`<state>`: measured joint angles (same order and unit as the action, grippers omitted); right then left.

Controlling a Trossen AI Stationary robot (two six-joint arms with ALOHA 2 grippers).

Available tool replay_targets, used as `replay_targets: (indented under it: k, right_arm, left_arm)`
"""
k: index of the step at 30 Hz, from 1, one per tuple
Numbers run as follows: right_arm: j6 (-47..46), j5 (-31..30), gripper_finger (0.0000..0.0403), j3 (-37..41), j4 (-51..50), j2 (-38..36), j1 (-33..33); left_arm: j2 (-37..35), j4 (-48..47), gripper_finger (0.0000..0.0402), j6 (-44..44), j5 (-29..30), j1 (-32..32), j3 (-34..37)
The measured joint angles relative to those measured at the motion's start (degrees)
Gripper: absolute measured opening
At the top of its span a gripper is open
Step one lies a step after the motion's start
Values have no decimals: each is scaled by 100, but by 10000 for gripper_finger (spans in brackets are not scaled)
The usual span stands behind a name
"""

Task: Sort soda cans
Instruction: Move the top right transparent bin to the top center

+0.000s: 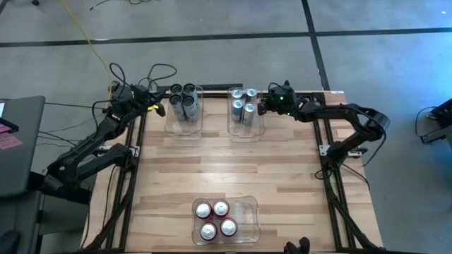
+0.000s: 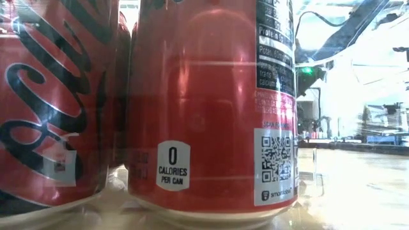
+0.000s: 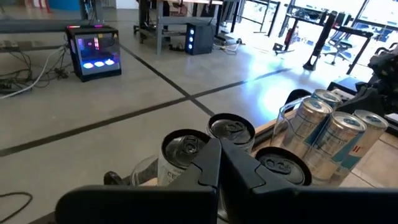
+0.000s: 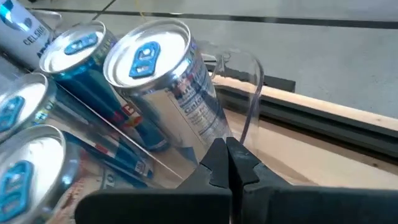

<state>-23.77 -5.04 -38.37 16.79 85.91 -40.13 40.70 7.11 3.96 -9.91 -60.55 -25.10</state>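
Note:
Several dark grey cans (image 1: 185, 99) (image 3: 230, 127) stand upright in a clear bin at the far left. Silver-and-blue cans (image 1: 244, 104) (image 4: 155, 81) stand in a second clear bin at the far middle. Red cans (image 1: 215, 219) (image 2: 204, 108) stand in a bin by the near edge. My left gripper (image 1: 159, 107) (image 3: 219, 152) is shut and empty, just left of the dark cans' bin. My right gripper (image 1: 265, 107) (image 4: 227, 152) is shut and empty, at the right wall of the silver cans' bin. My right gripper's shut fingertips (image 4: 217, 155) stand close against the clear wall (image 4: 252, 93) of the silver cans' bin, coming level from the table's right. Whether they touch it, I cannot tell. My left gripper touches nothing.
The three clear bins (image 1: 182, 130) (image 1: 247, 134) (image 1: 247, 204) sit on a wooden table top (image 1: 212, 169), with bare wood between the far pair and the near one. Cables (image 1: 152, 74) lie behind the far-left corner. Black frame rails run along both sides.

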Motion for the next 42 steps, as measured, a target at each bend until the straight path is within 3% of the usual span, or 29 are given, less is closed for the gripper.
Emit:
replay_targets:
  k: [9, 20, 32, 42]
  right_arm:
    - [-372, -240, 0, 42, -1180, -212, -121]
    - [-686, 63, 0, 75, -45, 551, 369]
    - [-522, 490, 0, -704, -38, 1380, 412]
    - [-404, 778, 0, -1181, -65, 1582, 478]
  left_arm:
    - [-346, -23, 0, -134, 0, -2, 0]
    - [-475, -186, 0, -137, 0, -2, 0]
    - [-475, -352, 0, -263, 0, -2, 0]
    - [-475, -369, 0, -292, 0, -2, 0]
